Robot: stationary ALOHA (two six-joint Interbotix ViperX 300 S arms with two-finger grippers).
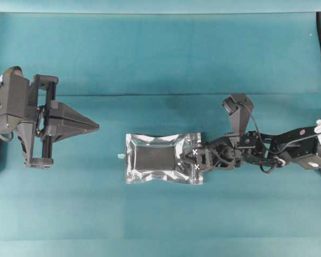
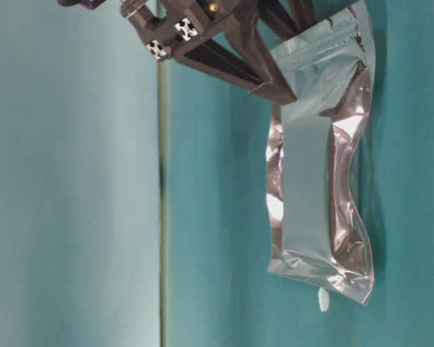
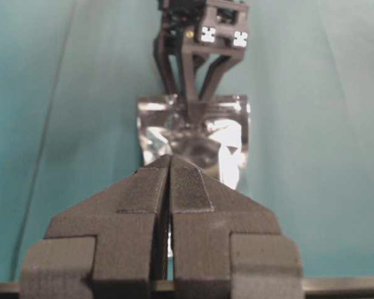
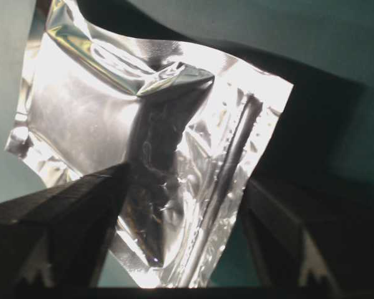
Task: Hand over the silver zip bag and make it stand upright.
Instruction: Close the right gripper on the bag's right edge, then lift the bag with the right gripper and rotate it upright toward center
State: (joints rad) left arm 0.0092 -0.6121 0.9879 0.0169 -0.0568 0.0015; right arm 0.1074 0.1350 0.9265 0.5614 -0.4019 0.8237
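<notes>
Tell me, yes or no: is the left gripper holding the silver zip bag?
No. The left gripper is shut on nothing, well apart from the silver zip bag.

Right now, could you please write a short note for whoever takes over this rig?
Left claw: shut, empty, waiting at the left of the table, apart from the bag.
Right claw: open, fingers straddling the zip end of the silver zip bag; no grip yet.
Bag: lying flat mid-table, zip end toward the right arm, a tiny pale scrap at its far edge.
Done: right arm has reached the bag.
Left: grasp, lift, hand over to the left claw, stand it upright.
</notes>
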